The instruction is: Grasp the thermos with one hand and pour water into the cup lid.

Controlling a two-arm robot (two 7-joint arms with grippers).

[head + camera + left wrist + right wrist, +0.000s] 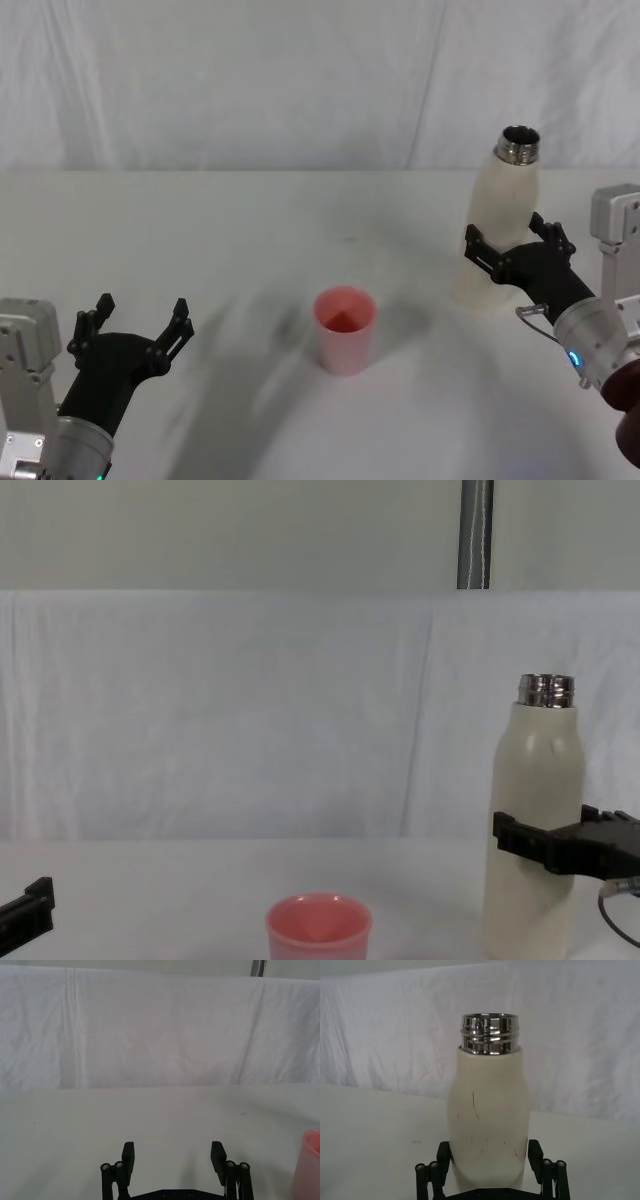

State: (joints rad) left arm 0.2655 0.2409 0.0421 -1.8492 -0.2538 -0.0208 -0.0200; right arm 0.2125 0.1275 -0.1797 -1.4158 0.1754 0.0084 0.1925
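Closest in, down at the lower left of the head view, the left gripper [135,322] hung low over the table [240,240], its black fingers spread wide with nothing between them. In its own wrist view the two flat black pads [128,1156] stood well apart over the pale cloth, and the cup's pink wall showed at the frame's edge. Just ahead, near the middle of the table, sat the cup lid [345,328]: small, round, smooth-walled pink plastic by the look of it, rim slightly flared, mouth up and standing upright. Off to the right and farther back stood the thermos [500,225], tall and matte cream-white with rounded shoulders, a few faint scuffs on its body and a shiny threaded steel neck, uncapped. Its long axis ran vertical in the chest view, base on the table, open mouth pointing straight up. The right gripper [508,247] sat at the lower half of the body, one black finger on each side of it, the fingers spread wide around the cream wall in the right wrist view, so it was not clamped on the bottle. A wrinkled white cloth backdrop [250,710] hung behind the table.
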